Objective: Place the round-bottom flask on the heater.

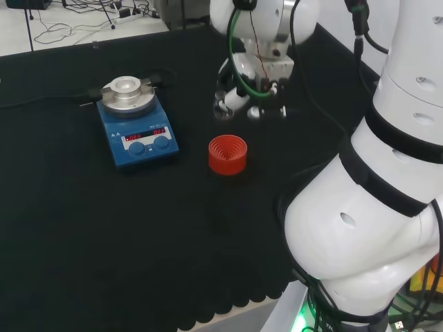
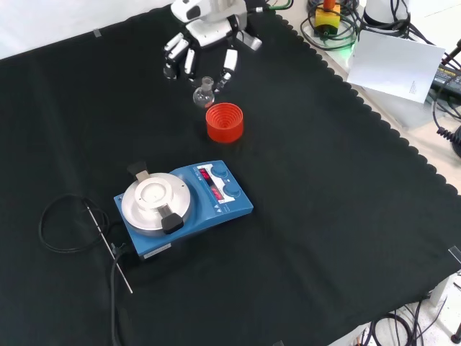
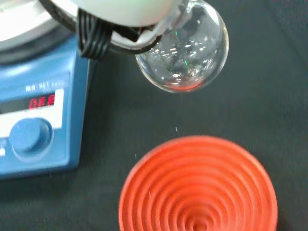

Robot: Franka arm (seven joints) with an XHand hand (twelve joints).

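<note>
Front view: hand [image 2: 205,32] pinching upright round-bottom flask [image 2: 204,94], neck up, bulb down.

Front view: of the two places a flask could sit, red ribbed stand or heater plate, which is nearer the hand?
The red ribbed stand, just below the hand and its round-bottom flask; the blue heater sits farther down.

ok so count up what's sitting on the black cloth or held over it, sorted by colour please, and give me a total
Clear glass: 1, the round-bottom flask held in the robot hand
Red: 1, the ribbed stand
Blue: 1, the heater with its silver top plate
Black: 1, the cable coiled beside the heater
Silver: 1, the thin metal rod by the cable
Total: 5
</note>
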